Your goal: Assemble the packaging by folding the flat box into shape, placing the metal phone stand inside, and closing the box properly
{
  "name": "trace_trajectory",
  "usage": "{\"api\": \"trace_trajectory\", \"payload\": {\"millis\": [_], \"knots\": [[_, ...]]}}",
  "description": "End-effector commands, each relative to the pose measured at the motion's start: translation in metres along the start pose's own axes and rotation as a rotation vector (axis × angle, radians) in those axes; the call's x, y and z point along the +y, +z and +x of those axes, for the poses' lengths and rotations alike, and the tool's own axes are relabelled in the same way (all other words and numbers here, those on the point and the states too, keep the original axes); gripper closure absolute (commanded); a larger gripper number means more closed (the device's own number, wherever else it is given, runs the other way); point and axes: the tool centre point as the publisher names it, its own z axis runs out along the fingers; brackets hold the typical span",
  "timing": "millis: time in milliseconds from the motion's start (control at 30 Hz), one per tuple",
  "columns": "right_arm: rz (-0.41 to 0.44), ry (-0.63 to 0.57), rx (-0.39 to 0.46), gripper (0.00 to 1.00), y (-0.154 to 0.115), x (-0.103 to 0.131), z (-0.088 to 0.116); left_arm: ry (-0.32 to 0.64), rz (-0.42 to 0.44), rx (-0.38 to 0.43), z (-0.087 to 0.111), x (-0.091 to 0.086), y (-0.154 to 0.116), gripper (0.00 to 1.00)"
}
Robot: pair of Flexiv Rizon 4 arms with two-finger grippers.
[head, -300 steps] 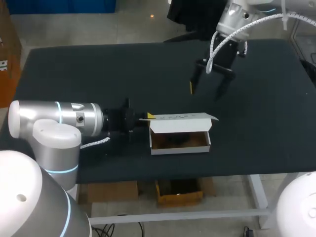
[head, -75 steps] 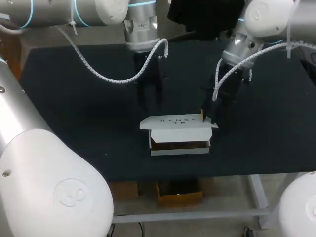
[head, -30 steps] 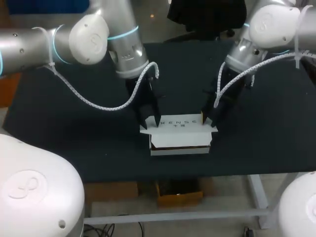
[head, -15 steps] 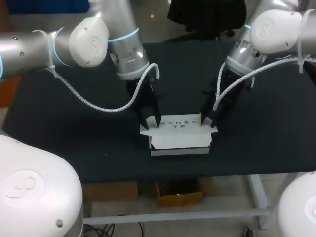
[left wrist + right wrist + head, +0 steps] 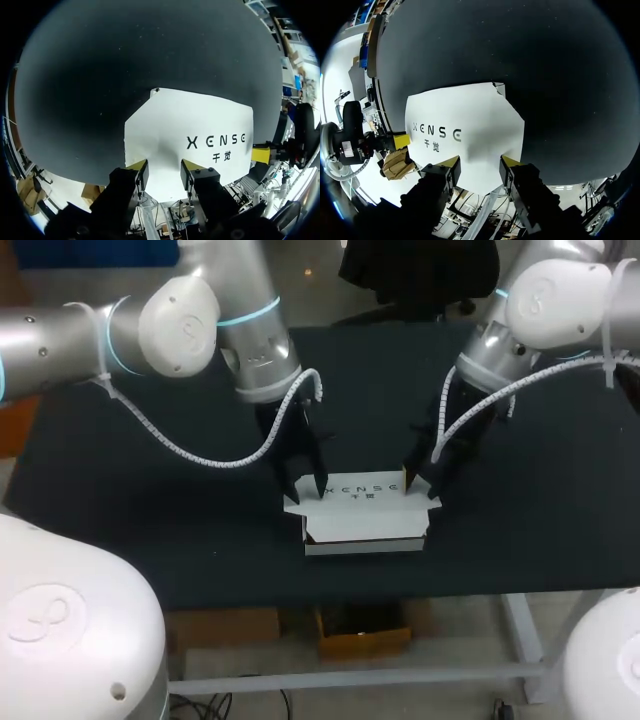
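White cardboard box (image 5: 366, 525) sits near the front middle of my black table (image 5: 140, 450), its lid (image 5: 362, 490) folded down. My left gripper (image 5: 306, 490) is at the lid's left end, my right gripper (image 5: 420, 485) at its right end, both with fingers spread and pinching nothing.

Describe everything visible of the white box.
The white box is a low rectangular cardboard carton standing flat near the front edge of the black table. Its lid, which bears dark print, is folded nearly shut, with a thin dark gap under its front edge and small tabs at both ends. The left end effector and right end effector, both open, sit at the lid's rear corners; contact is unclear.
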Motion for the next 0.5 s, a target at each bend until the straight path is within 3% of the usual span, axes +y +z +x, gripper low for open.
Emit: {"api": "trace_trajectory", "payload": {"millis": [33,133,500], "knots": [[-0.001,0.000,0.001,0.51,0.0007,-0.0008,-0.0002,-0.001,0.002,-0.004,0.0006,0.0008,0.0001,0.60],[-0.001,0.000,0.001,0.51,0.0007,-0.0008,-0.0002,-0.001,0.002,-0.004,0.0006,0.0008,0.0001,0.68],[-0.001,0.000,0.001,0.51,0.0007,-0.0008,-0.0002,-0.001,0.002,-0.004,0.0006,0.0008,0.0001,0.67]]}}
